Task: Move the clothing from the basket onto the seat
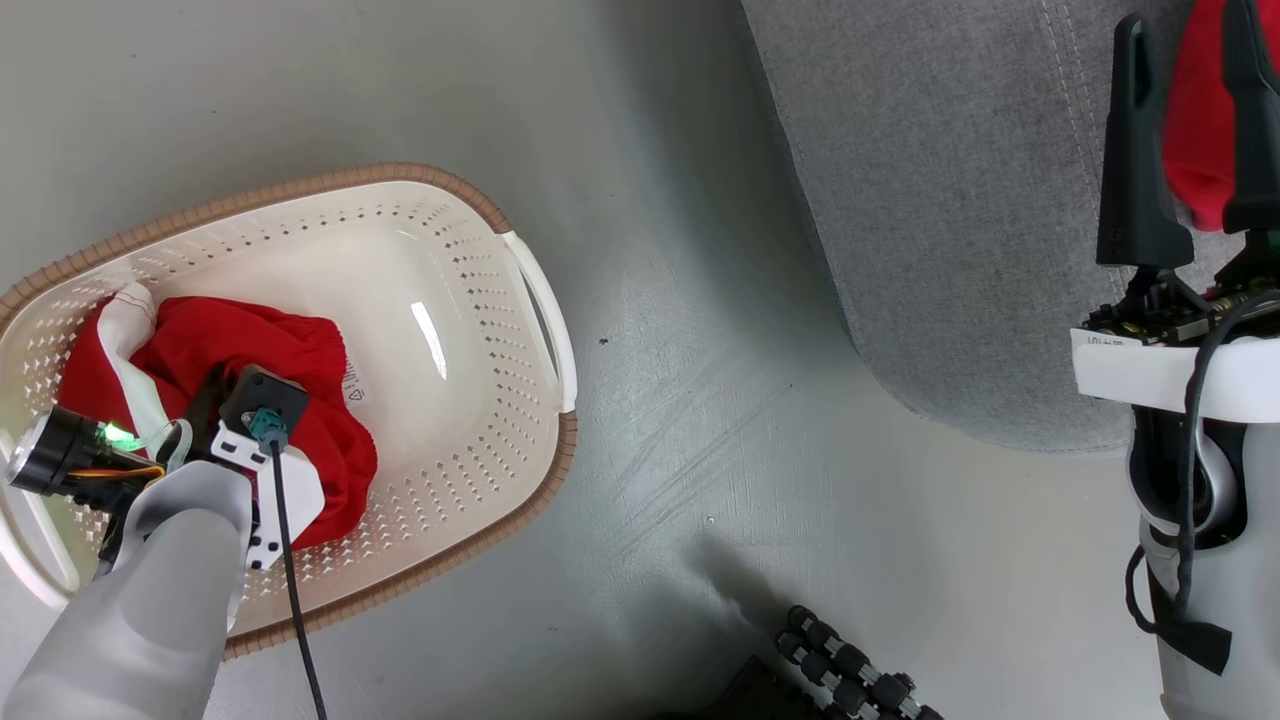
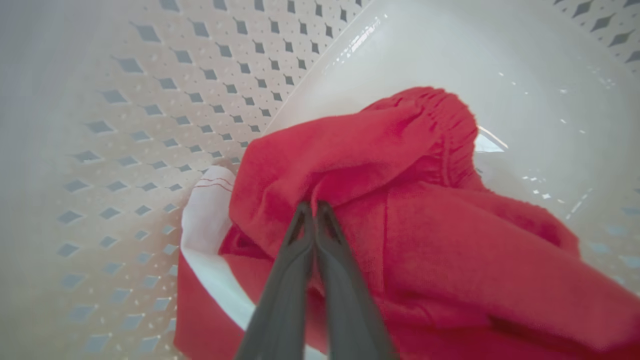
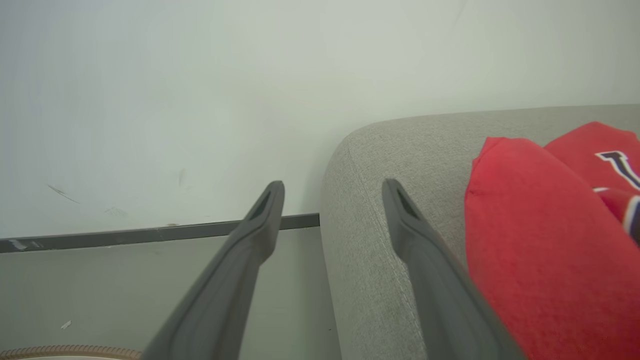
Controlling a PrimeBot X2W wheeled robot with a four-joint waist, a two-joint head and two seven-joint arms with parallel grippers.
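Jaws of left gripper [image 2: 314,210] pinch clothing [image 2: 425,240] inside the basket [image 2: 150,125], plain in its wrist view; right gripper [image 3: 333,192] jaws gape, far from it.

Left forearm [image 1: 150,610]: smooth, rounded pale grey shell. At wrist: white plate bracket [image 1: 300,490] with small dark holes; black square block with teal plug [image 1: 268,425]; thin black cable [image 1: 295,600]; black cylinder [image 1: 55,455] with green light, orange wire. Left gripper [image 2: 313,205]: two dark grey tapered fingers, slotted tips. Right gripper [image 3: 334,187]: same long dark fingers. Right wrist: white band [image 1: 1130,378] with tiny print, exposed circuit board, black looped cable [image 1: 1190,470].
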